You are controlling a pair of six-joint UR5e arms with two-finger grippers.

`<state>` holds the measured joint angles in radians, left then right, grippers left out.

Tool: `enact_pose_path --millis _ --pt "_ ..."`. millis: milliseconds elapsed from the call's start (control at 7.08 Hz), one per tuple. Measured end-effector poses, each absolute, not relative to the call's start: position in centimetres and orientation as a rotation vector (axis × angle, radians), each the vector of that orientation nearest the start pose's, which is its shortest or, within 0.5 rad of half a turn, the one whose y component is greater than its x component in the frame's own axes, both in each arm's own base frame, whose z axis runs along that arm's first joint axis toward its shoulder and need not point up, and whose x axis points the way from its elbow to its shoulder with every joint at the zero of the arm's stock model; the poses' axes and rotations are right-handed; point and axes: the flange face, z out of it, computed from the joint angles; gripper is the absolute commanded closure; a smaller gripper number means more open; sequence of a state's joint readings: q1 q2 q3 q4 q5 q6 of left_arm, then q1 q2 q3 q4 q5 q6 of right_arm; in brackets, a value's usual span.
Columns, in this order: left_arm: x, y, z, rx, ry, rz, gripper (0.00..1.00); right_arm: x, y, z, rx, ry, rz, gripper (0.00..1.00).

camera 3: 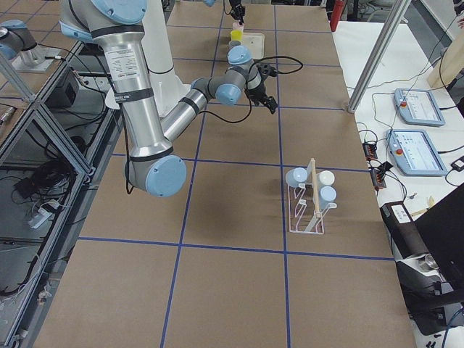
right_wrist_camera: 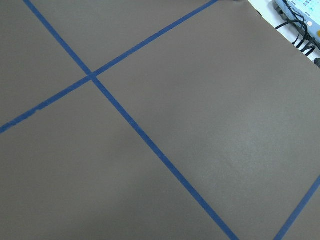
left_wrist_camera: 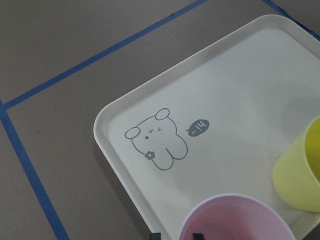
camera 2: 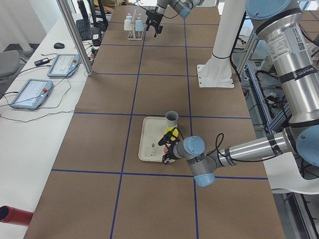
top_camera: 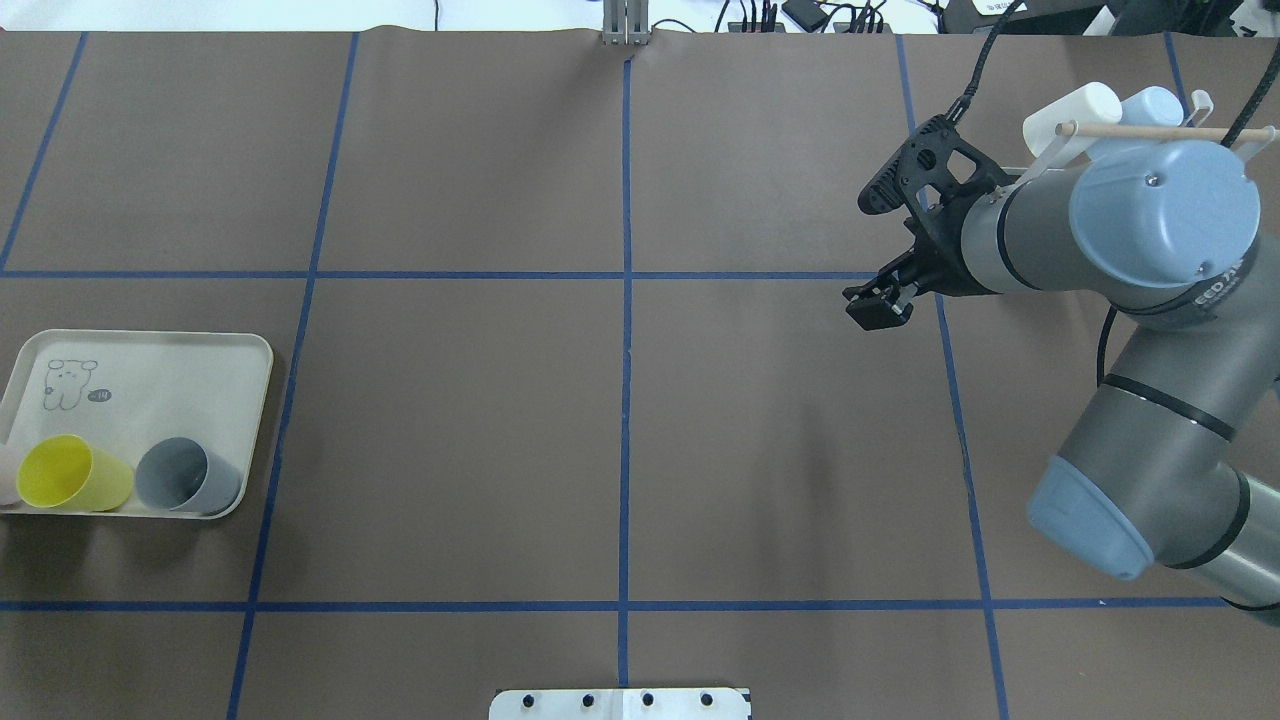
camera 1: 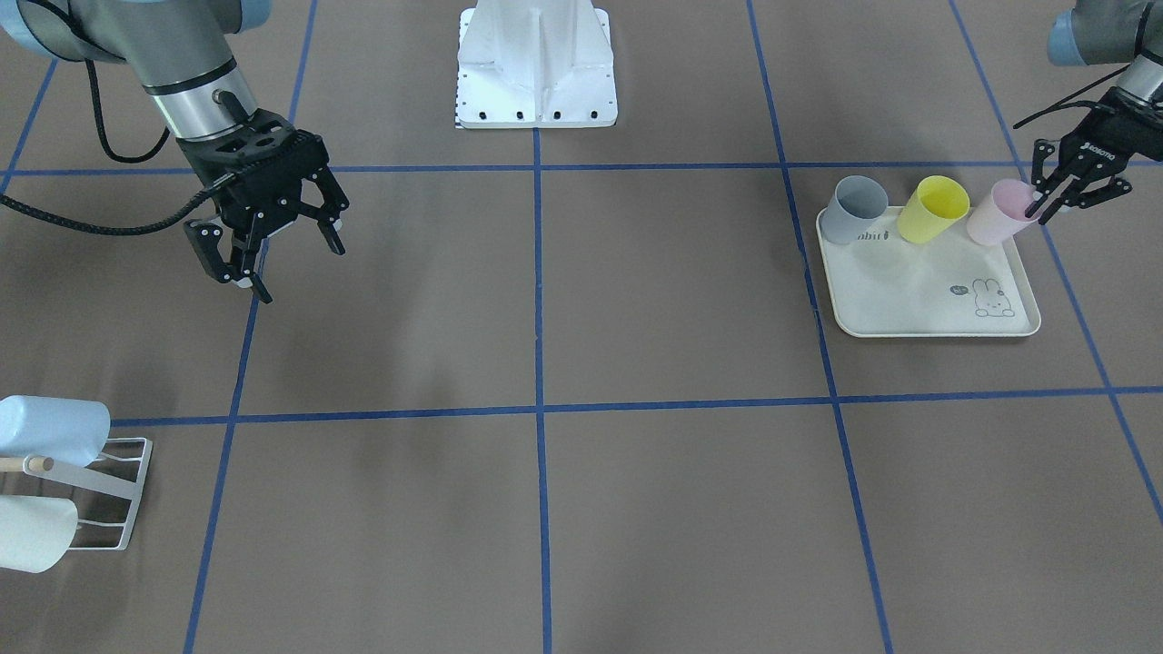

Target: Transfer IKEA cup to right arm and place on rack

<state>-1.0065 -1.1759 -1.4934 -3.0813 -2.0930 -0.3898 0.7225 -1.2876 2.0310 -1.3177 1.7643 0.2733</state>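
Gripper of the left arm [camera 1: 1045, 213] sits at the upper right of the front view. Its fingers are a little apart and straddle the rim of a pink cup [camera 1: 998, 213]. In the left wrist view one dark fingertip shows inside the cup and another just outside its wall. The pink cup stands on a cream tray [camera 1: 909, 300] with a rabbit drawing. A yellow cup [camera 1: 931, 209] is beside it and a grey cup [camera 1: 859, 209] beyond that, all three in a row along the tray's upper edge.

At the upper left of that view the right gripper [camera 1: 301, 271] hangs above the brown counter [camera 1: 636, 363], spread wide and empty. A black cable loops along the right arm [camera 1: 173, 54].

The white wire rack [camera 1: 123, 509] stands at the lower left edge, well apart from both grippers. It carries a light blue cup [camera 1: 50, 427] and a white cup [camera 1: 32, 531].
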Motion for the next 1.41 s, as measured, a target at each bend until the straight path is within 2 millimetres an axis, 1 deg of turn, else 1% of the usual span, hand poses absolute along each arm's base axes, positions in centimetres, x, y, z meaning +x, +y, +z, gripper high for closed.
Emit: enact_pose_path --millis 283,565,848,989,1130,1272,1413 --pt "9.6 -30.6 68.8 0.693 0.909 0.438 1.00 -33.3 -44.5 27.4 0.759 -0.691 -0.621 0.01" --pt "9.6 -30.5 68.0 0.688 0.952 0.460 1.00 -33.5 -44.6 27.4 0.759 -0.694 -0.622 0.01" --pt "7.5 -31.3 66.2 0.705 0.978 0.423 1.00 -34.2 -44.3 26.8 0.763 -0.710 -0.626 0.01" --pt "6.5 -32.6 63.9 0.703 0.990 0.395 1.00 -34.9 -43.9 26.3 0.765 -0.722 -0.636 0.01" --pt "5.8 -34.8 59.8 0.694 0.990 0.358 1.00 -35.7 -43.3 25.6 0.771 -0.737 -0.649 0.01" --pt "5.5 -36.9 54.2 0.673 0.984 0.321 1.00 -36.5 -42.7 24.8 0.778 -0.753 -0.663 0.01" --pt "5.4 -38.3 48.3 0.644 0.986 0.277 1.00 -37.3 -42.1 23.7 0.789 -0.775 -0.669 0.01"
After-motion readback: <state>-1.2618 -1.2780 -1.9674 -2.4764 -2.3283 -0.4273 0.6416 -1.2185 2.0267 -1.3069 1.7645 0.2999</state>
